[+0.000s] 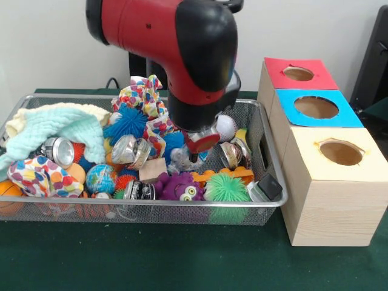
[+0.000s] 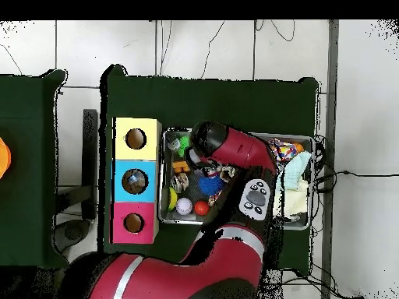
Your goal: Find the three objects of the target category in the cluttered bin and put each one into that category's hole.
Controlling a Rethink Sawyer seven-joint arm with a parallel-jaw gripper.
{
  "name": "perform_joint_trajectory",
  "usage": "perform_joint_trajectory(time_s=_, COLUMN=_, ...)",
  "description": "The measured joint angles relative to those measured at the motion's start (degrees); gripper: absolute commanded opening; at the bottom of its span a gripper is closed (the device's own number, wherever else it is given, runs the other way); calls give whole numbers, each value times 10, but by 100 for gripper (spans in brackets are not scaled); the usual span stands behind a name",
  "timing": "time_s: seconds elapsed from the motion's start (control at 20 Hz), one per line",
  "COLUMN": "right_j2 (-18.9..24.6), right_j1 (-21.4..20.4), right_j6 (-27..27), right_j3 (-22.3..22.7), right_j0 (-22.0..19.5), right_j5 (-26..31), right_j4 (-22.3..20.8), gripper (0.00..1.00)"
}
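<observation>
The wire mesh bin (image 1: 267, 151) is piled with toys, and my gripper (image 1: 197, 151) hangs low over its middle, just above a clear crinkled item (image 1: 180, 160). Around it lie a purple monster toy (image 1: 182, 185), a green spiky ball (image 1: 227, 188), a blue spiky ball (image 1: 127, 121), a white baseball (image 1: 225, 126) and a wooden block (image 1: 153, 170). Shiny round tins (image 1: 130, 149) (image 1: 231, 154) (image 1: 58, 150) sit among them. In the overhead view my arm (image 2: 234, 148) hides the gripper and the middle of the bin (image 2: 165, 179).
To the right of the bin stand three boxes with round holes on top: red (image 1: 298, 73), blue (image 1: 316, 107) and yellow (image 1: 341, 152). A mint towel (image 1: 57, 127) and a spotted cloth (image 1: 145, 97) cover the bin's left and back. A globe ball (image 1: 100, 178) lies near the front.
</observation>
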Motion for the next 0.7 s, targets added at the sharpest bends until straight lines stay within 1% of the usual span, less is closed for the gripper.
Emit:
perform_joint_trajectory(time_s=0.25, right_j2=0, right_j1=-39, right_j6=0, right_j3=0, right_j0=-6, right_j5=0, right_j4=-10, gripper=0)
perform_joint_trajectory(time_s=0.3, right_j2=0, right_j1=-53, right_j6=0, right_j3=0, right_j0=-7, right_j5=0, right_j4=-12, gripper=0)
perform_joint_trajectory(time_s=0.7, right_j2=3, right_j1=-105, right_j6=0, right_j3=12, right_j0=0, right_j5=0, right_j4=-14, gripper=0)
